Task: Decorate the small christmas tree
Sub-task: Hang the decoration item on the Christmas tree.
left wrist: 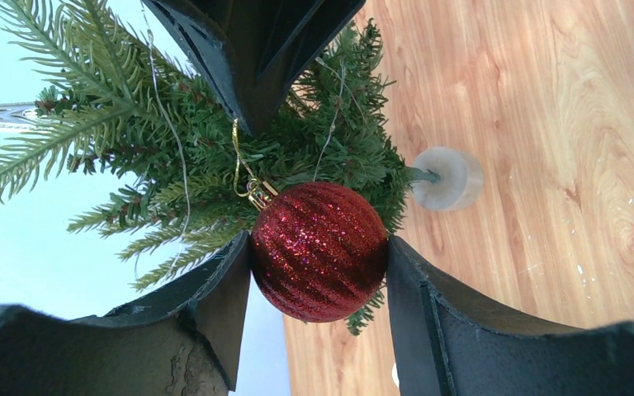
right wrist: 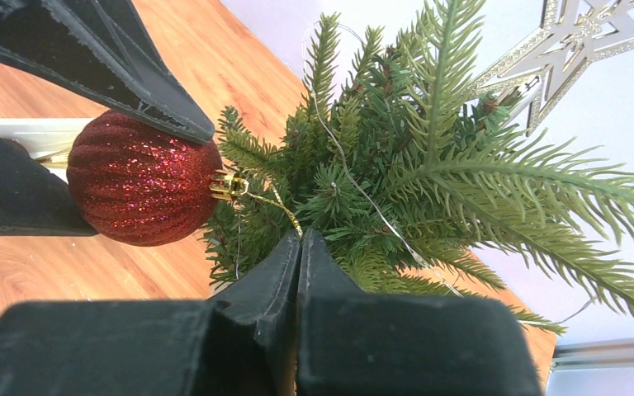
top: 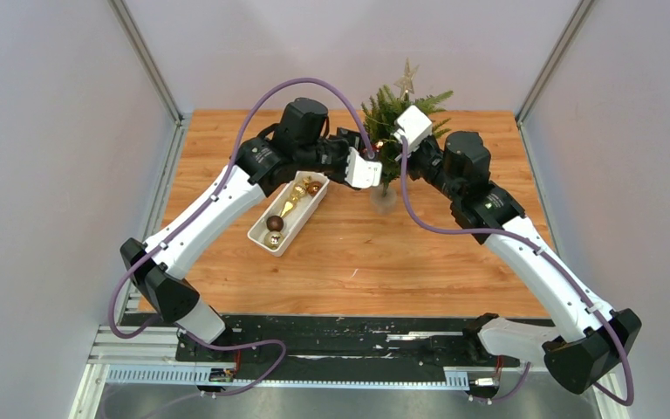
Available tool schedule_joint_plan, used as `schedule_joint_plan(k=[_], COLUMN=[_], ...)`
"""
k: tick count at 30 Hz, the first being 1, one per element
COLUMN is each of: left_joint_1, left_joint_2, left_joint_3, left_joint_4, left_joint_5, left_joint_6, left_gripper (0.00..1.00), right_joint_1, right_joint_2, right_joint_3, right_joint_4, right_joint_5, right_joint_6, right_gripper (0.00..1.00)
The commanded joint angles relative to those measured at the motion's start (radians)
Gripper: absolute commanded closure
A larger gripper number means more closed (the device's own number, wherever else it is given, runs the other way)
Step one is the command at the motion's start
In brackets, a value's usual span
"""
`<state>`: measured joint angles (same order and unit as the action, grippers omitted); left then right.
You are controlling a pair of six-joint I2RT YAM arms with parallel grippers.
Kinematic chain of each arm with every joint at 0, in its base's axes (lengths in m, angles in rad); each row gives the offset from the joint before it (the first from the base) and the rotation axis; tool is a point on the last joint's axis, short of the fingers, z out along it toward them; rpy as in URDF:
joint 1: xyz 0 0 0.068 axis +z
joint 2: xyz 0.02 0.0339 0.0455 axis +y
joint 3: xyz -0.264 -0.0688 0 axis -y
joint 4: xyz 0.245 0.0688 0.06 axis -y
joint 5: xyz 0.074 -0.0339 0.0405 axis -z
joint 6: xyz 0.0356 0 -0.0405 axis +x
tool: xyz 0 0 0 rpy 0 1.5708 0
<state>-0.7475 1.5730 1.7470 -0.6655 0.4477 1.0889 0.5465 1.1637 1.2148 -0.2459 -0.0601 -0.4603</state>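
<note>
Wooden table point(top: 454, 271): bears all items
Small christmas tree point(top: 393, 113): upright at far centre of table, just right of the white tray point(top: 257, 234), clear round base point(left wrist: 454, 177) on the wood
White tray: holds a few gold and dark ornaments
Left gripper point(left wrist: 320, 247): fingers clamped on either side of red bauble, beside lower branches
Right gripper point(right wrist: 300, 239): fingertips pressed together, pinching gold loop
Star topper point(right wrist: 582, 37): silver, at treetop
Red bauble point(right wrist: 140, 177): ribbed, glittered
Gold loop point(right wrist: 268, 202): runs from bauble cap to the right fingertips
</note>
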Motion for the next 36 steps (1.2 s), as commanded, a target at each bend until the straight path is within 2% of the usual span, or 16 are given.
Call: schedule_joint_plan(k=[1,36], left_joint_1=[0.012,0.023], left_joint_2=[0.006,0.036], left_joint_3=[0.045,0.105], left_joint_4=[-0.023,-0.105], left_joint_5=[0.030,0.060], left_joint_6=[-0.019,-0.031], left_gripper=[1.00,1.00], right_joint_1=[-0.002,-0.002], right_joint_2=[-0.006,-0.021], right_joint_3=[0.027,-0.007], right_joint_4=[0.001,-0.020], right_joint_5=[0.027,-0.002], right_joint_6=[0.016,0.042], right_gripper=[1.00,1.00])
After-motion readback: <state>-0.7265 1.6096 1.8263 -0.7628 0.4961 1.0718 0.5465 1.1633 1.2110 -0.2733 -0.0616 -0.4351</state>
